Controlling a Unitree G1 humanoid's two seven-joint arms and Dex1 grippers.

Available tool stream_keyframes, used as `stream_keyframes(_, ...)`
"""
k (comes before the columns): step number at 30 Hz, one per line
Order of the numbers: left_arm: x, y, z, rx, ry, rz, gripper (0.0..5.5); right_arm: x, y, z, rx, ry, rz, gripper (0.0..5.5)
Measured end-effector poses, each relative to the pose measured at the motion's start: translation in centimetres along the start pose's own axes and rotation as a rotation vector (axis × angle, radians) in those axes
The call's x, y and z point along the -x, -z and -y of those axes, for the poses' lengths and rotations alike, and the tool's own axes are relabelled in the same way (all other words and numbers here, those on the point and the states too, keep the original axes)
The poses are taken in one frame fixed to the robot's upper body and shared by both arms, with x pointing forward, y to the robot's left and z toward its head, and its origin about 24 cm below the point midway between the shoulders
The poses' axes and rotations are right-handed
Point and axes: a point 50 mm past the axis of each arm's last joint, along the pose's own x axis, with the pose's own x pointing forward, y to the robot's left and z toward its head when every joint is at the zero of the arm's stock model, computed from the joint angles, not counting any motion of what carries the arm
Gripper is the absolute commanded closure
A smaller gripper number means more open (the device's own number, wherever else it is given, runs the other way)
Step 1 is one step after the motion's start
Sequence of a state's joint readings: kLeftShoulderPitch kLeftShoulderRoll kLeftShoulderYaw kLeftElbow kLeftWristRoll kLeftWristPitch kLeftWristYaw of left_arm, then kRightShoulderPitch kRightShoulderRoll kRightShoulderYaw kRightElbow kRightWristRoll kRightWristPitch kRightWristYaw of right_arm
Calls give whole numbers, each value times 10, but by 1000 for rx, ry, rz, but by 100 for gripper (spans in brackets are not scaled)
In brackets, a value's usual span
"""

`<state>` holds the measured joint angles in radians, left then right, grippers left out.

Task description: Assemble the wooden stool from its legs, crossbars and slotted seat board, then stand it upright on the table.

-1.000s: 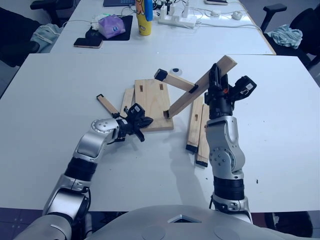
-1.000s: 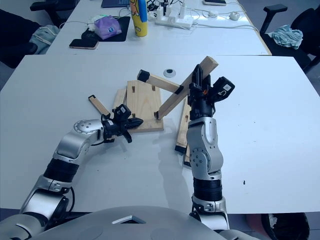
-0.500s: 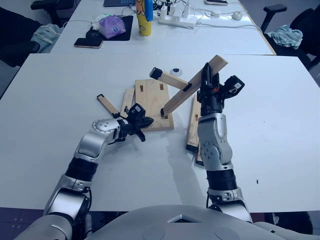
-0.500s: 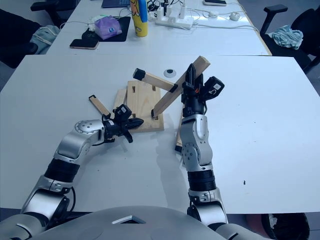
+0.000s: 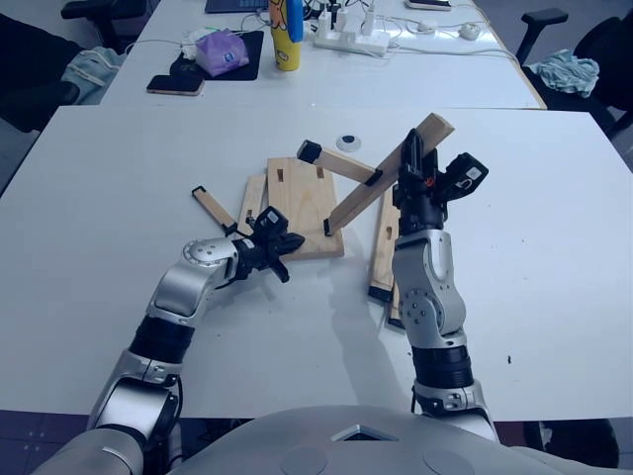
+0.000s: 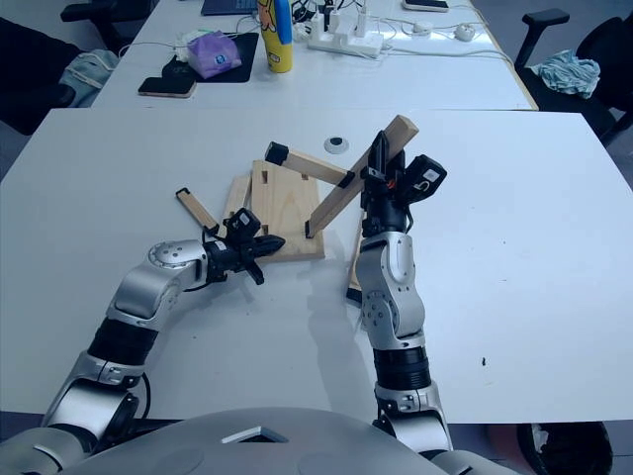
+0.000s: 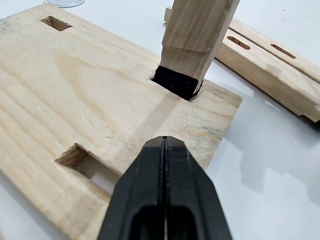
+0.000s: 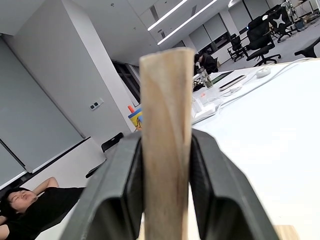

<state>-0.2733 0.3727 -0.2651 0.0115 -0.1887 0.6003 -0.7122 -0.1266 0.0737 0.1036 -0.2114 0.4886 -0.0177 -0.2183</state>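
Tilted leg [image 5: 354,204], black tip down, rests on flat seat board [image 5: 297,203].

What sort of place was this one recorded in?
Probably an open-plan office or lab: long white tables, a power strip with cables on the far one, swivel chairs and ceiling strip lights behind.

I look over a white table [image 5: 99,198], with a second white table [image 5: 445,79] behind it carrying a yellow bottle [image 5: 286,35], a power strip [image 5: 351,41], a purple pouch [image 5: 220,49] and a phone [image 5: 175,85]. Black office chairs [image 5: 611,40] stand around. Light strips [image 8: 192,26] cross the ceiling beside a grey wall [image 8: 45,90].
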Motion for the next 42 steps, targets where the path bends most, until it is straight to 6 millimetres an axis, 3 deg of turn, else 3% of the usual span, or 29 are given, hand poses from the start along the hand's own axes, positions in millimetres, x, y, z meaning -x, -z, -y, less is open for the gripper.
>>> stream_keyframes(8,-1,-4,-3,-35,48,-34,550,5,7,-6,82,-33,53,445)
stream_keyframes(14,-3,-6,-2,-47,76,-48,550,-4,17,-12,149,-68,87,445)
stream_keyframes(23,-2,-2,5,-24,53,-29,550,4,28,-31,259,-203,59,445)
stream_keyframes(42,0,2,21,14,11,-5,550,29,31,-30,328,-287,9,445)
